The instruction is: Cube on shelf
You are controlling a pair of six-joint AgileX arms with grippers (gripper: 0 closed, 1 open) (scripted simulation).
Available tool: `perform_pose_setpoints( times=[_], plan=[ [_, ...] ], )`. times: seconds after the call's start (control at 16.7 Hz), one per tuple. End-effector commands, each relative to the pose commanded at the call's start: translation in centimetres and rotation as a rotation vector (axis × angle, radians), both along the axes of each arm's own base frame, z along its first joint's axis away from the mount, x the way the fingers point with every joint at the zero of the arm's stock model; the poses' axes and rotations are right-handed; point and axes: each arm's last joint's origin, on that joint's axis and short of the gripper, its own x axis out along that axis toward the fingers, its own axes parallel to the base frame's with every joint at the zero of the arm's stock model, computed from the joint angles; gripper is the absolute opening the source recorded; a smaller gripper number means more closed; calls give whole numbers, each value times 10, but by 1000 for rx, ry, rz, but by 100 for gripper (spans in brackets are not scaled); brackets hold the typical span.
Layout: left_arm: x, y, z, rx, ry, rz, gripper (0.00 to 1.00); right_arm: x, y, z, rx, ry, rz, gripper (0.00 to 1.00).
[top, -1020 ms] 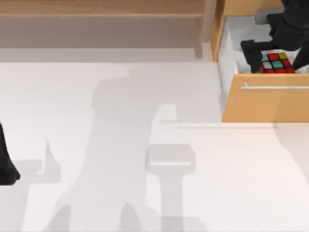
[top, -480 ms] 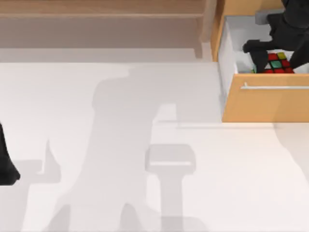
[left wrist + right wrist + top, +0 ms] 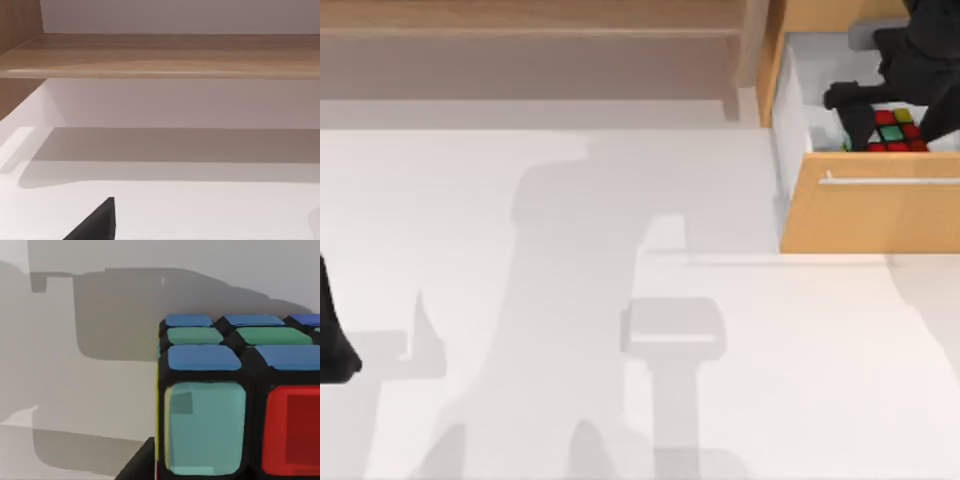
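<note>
The cube, with red, green and yellow stickers on a black frame, lies in the open drawer at the back right. My right gripper reaches down into the drawer, one black finger against the cube's left side and the other at its right, shut on it. Up close in the right wrist view, the cube shows blue, green, pale teal and red stickers. The light-brown shelf runs along the back left; the left wrist view faces its board. My left gripper is parked at the table's left edge.
The orange-tan drawer cabinet with a metal bar handle juts out at the right, its drawer pulled open. The shelf's upright side panel stands just left of it. White tabletop spreads in front.
The right gripper's left finger has moved in against the cube and now covers its left column. The left arm has not moved.
</note>
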Motion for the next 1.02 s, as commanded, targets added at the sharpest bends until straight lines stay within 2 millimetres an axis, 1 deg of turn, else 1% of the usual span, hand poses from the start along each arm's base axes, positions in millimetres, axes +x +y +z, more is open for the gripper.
perform_pose_setpoints(
  times=[0.36,0.48,0.6,0.72,0.84,0.9,1.02],
  plan=[
    [0,0,0,0,0,0,100,-1,2,3,-10,-1,11,0],
    [0,0,0,0,0,0,100,-5,4,12,-36,-8,41,0],
    [0,0,0,0,0,0,100,-10,8,29,-70,-27,81,0],
    [0,0,0,0,0,0,100,-16,16,49,-100,-57,124,0],
    [0,0,0,0,0,0,100,-22,22,62,-130,-66,154,0],
    [0,0,0,0,0,0,100,-24,22,65,-142,-58,159,0],
    [0,0,0,0,0,0,100,-24,17,61,-151,-24,147,0]
  ],
)
